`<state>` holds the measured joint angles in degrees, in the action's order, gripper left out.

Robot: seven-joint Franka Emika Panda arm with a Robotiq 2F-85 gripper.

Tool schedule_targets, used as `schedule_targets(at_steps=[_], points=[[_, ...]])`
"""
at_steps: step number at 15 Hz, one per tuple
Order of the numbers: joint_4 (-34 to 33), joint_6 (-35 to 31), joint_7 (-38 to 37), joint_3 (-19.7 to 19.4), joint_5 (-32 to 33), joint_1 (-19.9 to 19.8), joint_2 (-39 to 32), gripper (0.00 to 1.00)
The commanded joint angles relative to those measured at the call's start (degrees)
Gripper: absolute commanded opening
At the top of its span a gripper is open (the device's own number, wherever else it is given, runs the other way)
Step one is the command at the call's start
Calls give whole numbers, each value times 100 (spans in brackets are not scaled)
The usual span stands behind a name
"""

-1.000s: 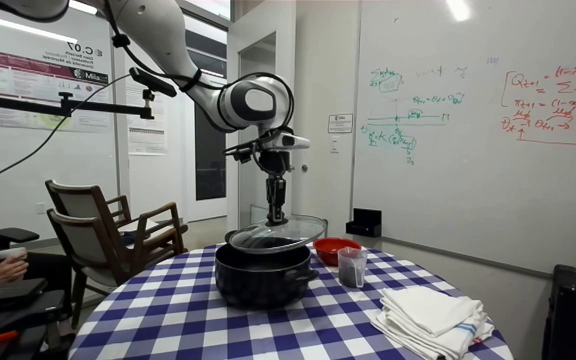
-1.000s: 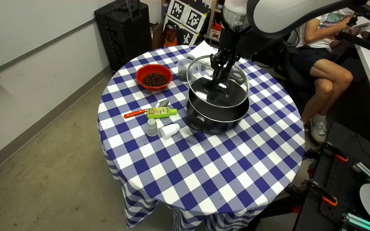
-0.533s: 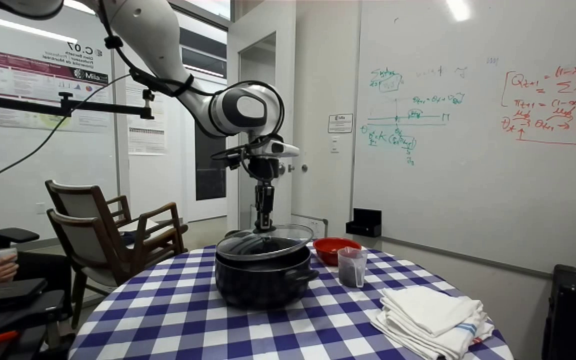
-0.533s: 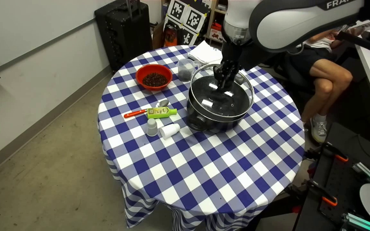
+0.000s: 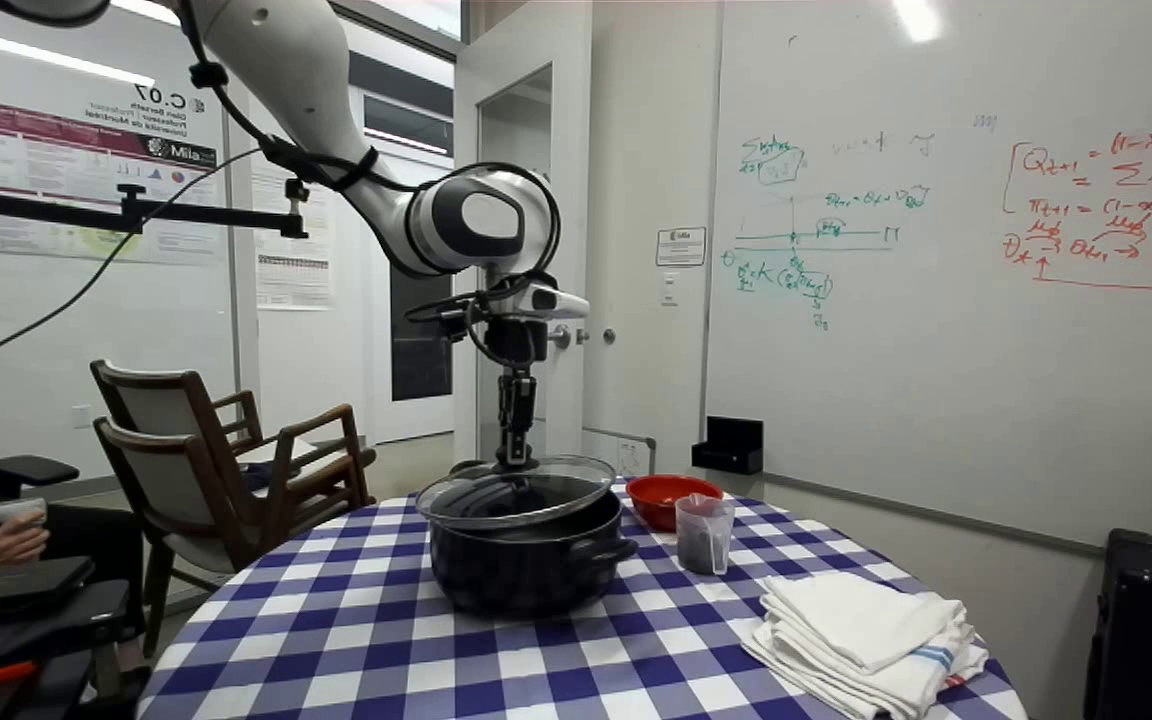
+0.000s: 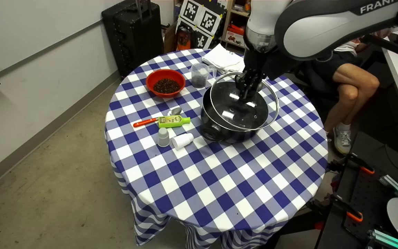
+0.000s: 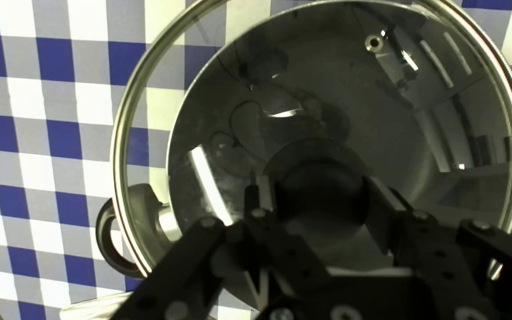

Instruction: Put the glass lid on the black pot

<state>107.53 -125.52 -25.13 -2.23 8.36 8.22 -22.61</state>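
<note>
Glass lid (image 5: 541,502): over black pot (image 5: 526,575), tilted, off-centre, rim contact unclear | pot: upright | white towels (image 5: 871,635): folded, apart from pot | red bowl (image 5: 658,506): near pot | clear jug (image 5: 702,513): just beside pot | hand (image 5: 515,456): above pot, gripping lid's dark knob (image 7: 319,180)

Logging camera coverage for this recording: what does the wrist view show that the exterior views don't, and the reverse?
Only the wrist view clearly shows the fingers of the gripper on either side of the dark knob.

Only the exterior views show the red bowl, the black case and the whiteboard.

Both kinds show the checked tablecloth and the glass lid held over the black pot, not lined up with its rim.
</note>
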Motion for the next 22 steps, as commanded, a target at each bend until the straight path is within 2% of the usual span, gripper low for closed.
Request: schedule_targets(at_steps=[1, 22], points=[[86, -83, -73, 1, 16, 18, 186, 25], [-235, -191, 77, 155, -191, -6, -105, 25]])
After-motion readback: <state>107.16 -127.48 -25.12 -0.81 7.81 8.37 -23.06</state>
